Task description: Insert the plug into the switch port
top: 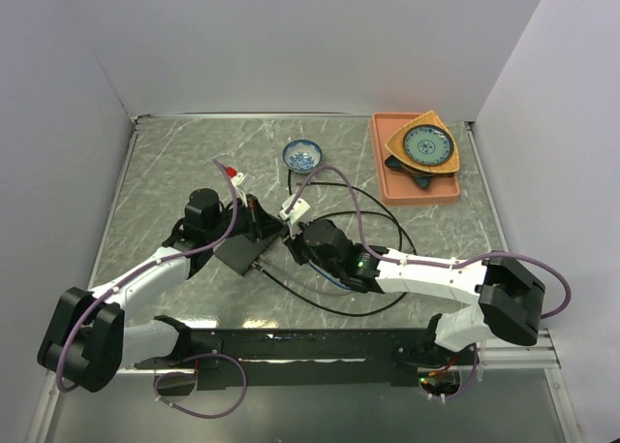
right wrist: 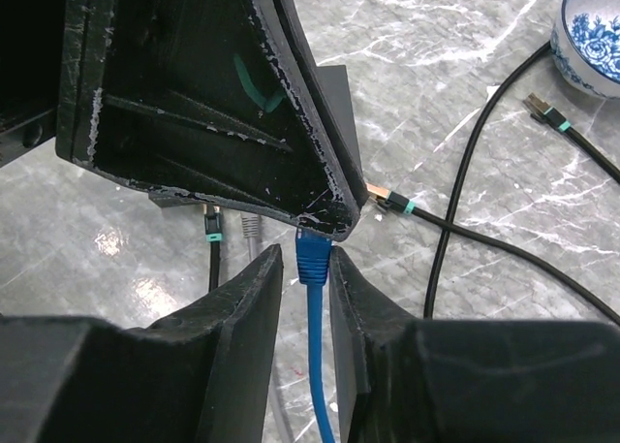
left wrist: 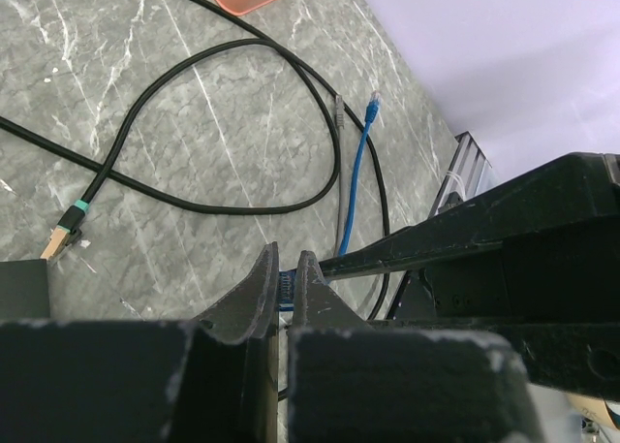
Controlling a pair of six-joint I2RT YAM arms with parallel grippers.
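1. The right gripper [right wrist: 307,266] sits at the bottom centre of its wrist view, its jaws drawn narrow and closing on the blue plug [right wrist: 312,254]
2. The plug's blue cable [right wrist: 318,365] runs down between the fingers and out of the lower edge of the frame
3. The plug's tip points up at the lower corner of a black ribbed finger [right wrist: 194,94] of the left arm, which fills the upper left of that view; whether the two touch cannot be told
4. The switch [top: 237,257] lies flat in the middle of the top view, between the two wrists; in the right wrist view only a dark strip of it shows, right of that finger
5. A black plug with a teal band [right wrist: 213,225] and a grey plug [right wrist: 250,228] sit just left of the blue plug, at the switch's near edge
6. The left gripper [left wrist: 286,273], at the bottom centre of its view, has its fingers pressed almost together, with a sliver of blue showing in the slit
7. A blue bowl [top: 302,155] stands at upper centre and an orange tray [top: 431,191] holding plates at upper right
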